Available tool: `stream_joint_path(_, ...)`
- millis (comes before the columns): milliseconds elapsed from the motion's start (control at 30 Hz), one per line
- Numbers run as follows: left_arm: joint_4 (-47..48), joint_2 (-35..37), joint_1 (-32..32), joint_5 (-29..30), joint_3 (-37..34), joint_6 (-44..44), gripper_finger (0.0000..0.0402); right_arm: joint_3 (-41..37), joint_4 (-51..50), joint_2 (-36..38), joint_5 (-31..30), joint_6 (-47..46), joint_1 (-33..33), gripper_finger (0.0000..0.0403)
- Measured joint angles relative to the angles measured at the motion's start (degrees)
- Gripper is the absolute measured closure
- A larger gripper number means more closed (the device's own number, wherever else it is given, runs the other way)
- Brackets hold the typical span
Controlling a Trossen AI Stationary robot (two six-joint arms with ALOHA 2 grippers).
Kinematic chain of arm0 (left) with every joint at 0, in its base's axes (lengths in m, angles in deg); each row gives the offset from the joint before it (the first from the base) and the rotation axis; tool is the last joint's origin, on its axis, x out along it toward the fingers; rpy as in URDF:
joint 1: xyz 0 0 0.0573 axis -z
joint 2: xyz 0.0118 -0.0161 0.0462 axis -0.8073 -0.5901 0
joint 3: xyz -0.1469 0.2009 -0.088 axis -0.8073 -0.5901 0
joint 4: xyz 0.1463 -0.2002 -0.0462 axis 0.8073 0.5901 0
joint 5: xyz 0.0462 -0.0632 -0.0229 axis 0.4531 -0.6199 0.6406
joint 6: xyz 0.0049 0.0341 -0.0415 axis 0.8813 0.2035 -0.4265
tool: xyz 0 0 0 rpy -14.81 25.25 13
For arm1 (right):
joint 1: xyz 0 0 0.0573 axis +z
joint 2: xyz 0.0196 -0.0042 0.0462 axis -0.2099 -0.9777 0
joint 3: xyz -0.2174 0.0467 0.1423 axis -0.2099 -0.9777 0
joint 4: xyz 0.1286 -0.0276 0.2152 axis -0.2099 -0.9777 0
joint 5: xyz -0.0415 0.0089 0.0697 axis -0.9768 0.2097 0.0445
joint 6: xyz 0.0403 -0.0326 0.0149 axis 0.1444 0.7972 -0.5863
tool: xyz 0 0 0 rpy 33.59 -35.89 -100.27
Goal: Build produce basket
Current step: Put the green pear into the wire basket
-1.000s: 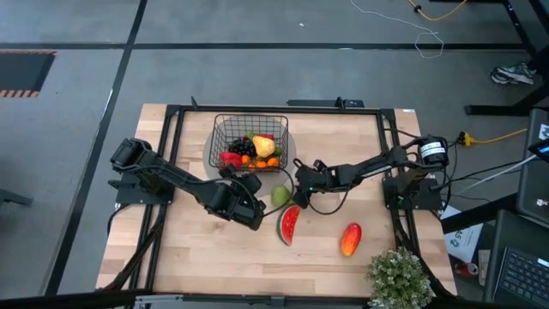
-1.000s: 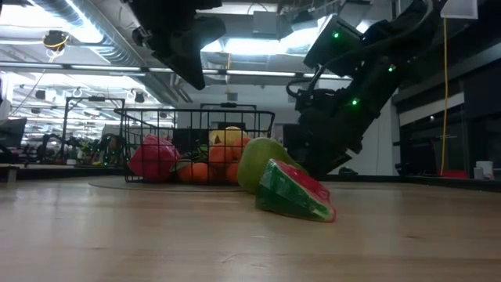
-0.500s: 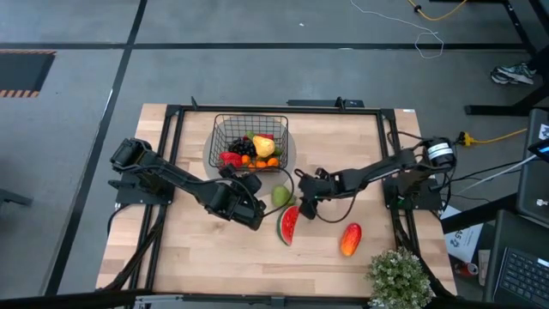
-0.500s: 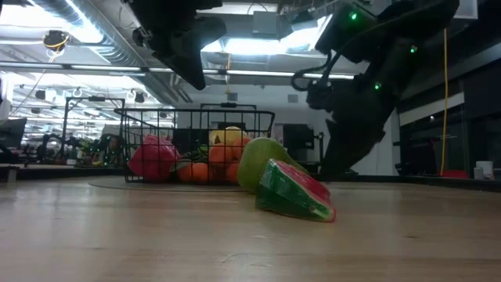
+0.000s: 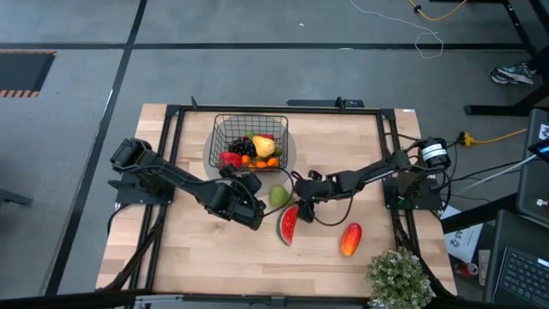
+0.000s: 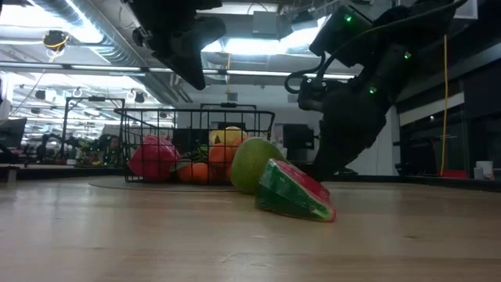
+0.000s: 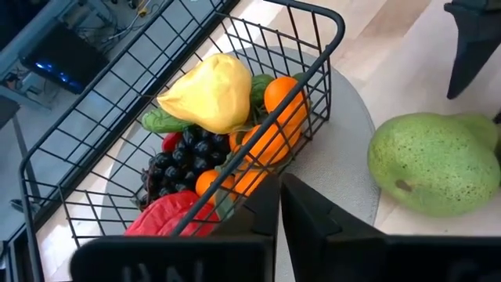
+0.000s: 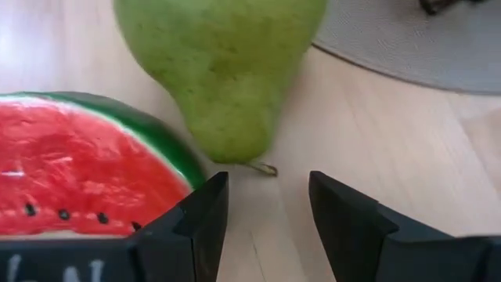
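The black wire basket point(image 5: 250, 142) stands on a round grey mat point(image 5: 290, 154) and holds a yellow fruit, oranges, grapes and red fruits point(image 7: 211, 94). A green pear point(image 5: 280, 196) lies on its side on the table, near the mat's near edge, its narrow stem end point(image 8: 235, 149) toward my right gripper. A watermelon slice point(image 5: 289, 225) lies just on its near side. My right gripper point(image 8: 266, 207) is open and low at the table, a finger on each side of the stem, touching nothing. My left gripper point(image 7: 278, 215) is shut and empty, raised near the basket's near side.
An orange-red mango point(image 5: 350, 239) lies on the table toward the near right. A potted leafy plant point(image 5: 399, 275) stands at the near right corner. Bare wood lies along the near and left parts of the table point(image 5: 197, 257).
My right gripper has gone toward the table's near edge, then back left toward the pear, ending low at its stem end. In the low view the pear looks rounder than before, having turned a little on the spot.
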Motion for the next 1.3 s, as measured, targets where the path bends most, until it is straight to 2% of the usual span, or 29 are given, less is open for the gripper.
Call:
stream_joint_path(233, 0.0, 0.0, 0.0, 0.1, 0.0, 0.0, 0.0400, 0.0, 6.3, -2.9, 1.0, 2.4, 0.1, 0.0221)
stream_joint_path(467, 0.0, 0.0, -0.1, 0.0, 0.0, 0.0, 0.0386, 0.0, 8.7, -5.0, -1.0, 2.3, 0.2, 0.0221)
stream_joint_path(667, 0.0, 0.0, -0.1, 0.0, 0.0, 0.0, 0.0386, 0.0, 10.7, -5.2, 2.7, 2.7, 1.0, 0.0221)
stream_joint_path(800, 0.0, 0.0, -0.1, 0.1, 0.0, 0.0, 0.0394, 0.0, 11.2, -5.4, 3.0, 2.6, 2.3, 0.0221)
stream_joint_path(967, 0.0, 0.0, -0.1, 0.1, 0.0, 0.0, 0.0400, 0.0, 11.9, -5.5, -0.5, 2.3, 3.2, 0.0221)
stream_joint_path(1300, 0.0, 0.0, -0.1, 0.2, 0.0, 0.0, 0.0384, 0.1, 16.0, -8.4, -2.8, 2.8, 3.1, 0.0221)
